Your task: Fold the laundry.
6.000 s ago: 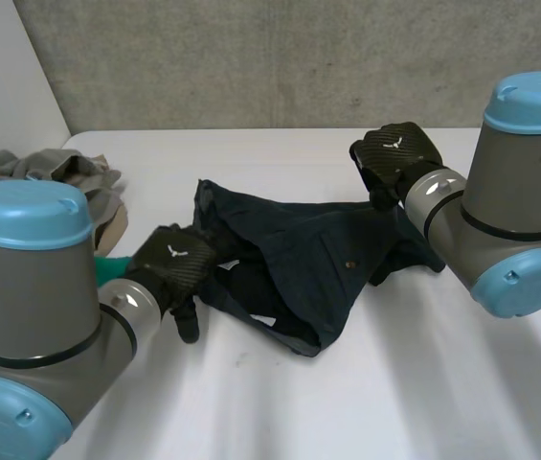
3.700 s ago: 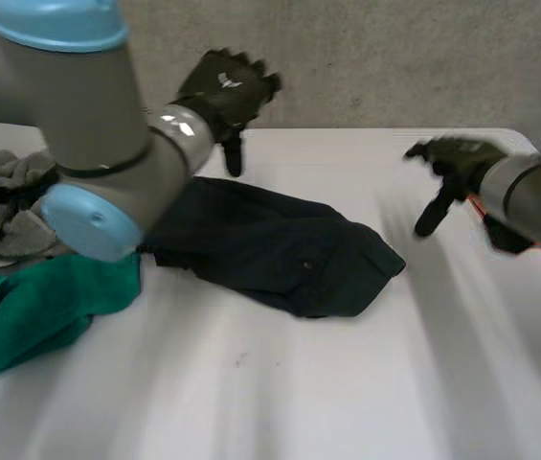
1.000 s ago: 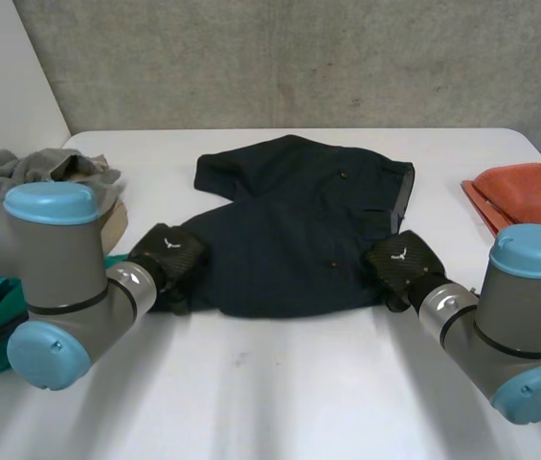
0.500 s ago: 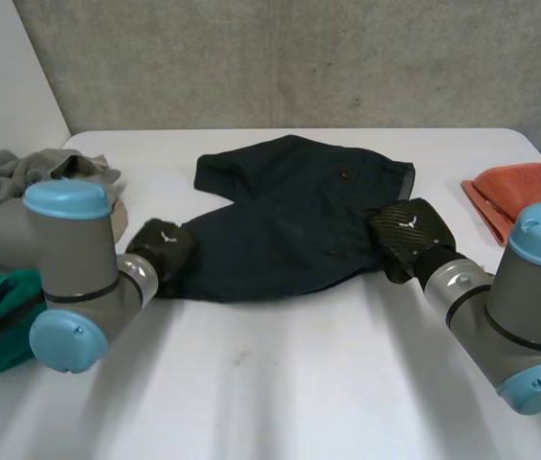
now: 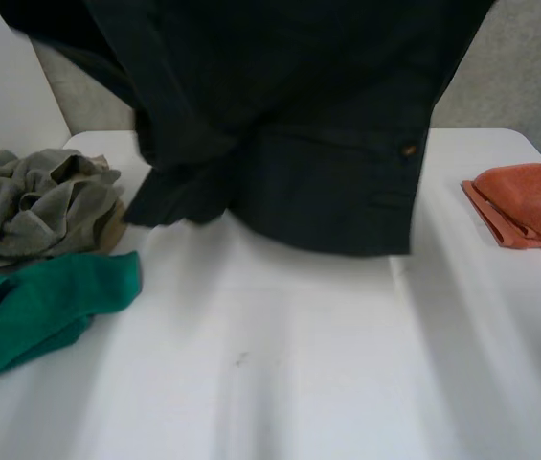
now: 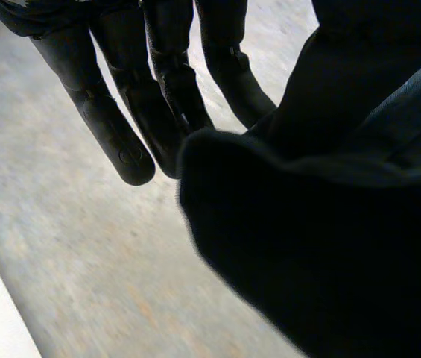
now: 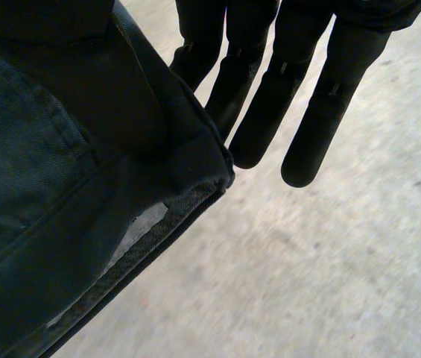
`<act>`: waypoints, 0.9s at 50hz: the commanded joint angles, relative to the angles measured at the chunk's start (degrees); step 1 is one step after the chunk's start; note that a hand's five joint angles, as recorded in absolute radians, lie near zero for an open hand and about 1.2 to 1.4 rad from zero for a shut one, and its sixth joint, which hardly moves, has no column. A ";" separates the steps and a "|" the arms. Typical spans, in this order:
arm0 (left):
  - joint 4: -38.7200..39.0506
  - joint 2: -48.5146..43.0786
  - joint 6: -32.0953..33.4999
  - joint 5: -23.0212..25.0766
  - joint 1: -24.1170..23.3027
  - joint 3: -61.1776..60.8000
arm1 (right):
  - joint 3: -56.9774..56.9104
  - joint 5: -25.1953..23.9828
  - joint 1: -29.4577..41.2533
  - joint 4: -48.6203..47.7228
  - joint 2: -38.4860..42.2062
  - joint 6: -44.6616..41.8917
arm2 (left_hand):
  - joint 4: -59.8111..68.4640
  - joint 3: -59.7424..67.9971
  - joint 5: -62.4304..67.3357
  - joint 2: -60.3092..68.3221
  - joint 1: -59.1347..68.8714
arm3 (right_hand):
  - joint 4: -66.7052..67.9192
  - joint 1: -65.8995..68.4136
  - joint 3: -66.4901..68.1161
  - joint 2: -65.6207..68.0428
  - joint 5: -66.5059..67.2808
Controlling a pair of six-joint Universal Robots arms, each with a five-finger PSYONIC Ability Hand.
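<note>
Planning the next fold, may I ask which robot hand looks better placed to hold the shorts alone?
Neither stands out: the right robot hand's thumb visibly pins the dark shorts against its fingers. On the left robot hand, the thumb visibly does so too.

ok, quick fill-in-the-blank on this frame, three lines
1. Left hand and right hand both hold up the dark ___.
2. The cloth in front of the grey pile is ___.
3. The folded cloth near the table's right edge is ___.

Missing: shorts; green; orange.
</note>
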 commanded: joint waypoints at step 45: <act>-7.91 -46.95 1.25 -8.65 0.95 29.44 | -12.38 2.58 0.27 -3.69 37.13 -7.02 | -58.72 -58.22 -56.56 -58.55 -57.08 | -58.50 -53.13 -57.98 -56.96 -57.83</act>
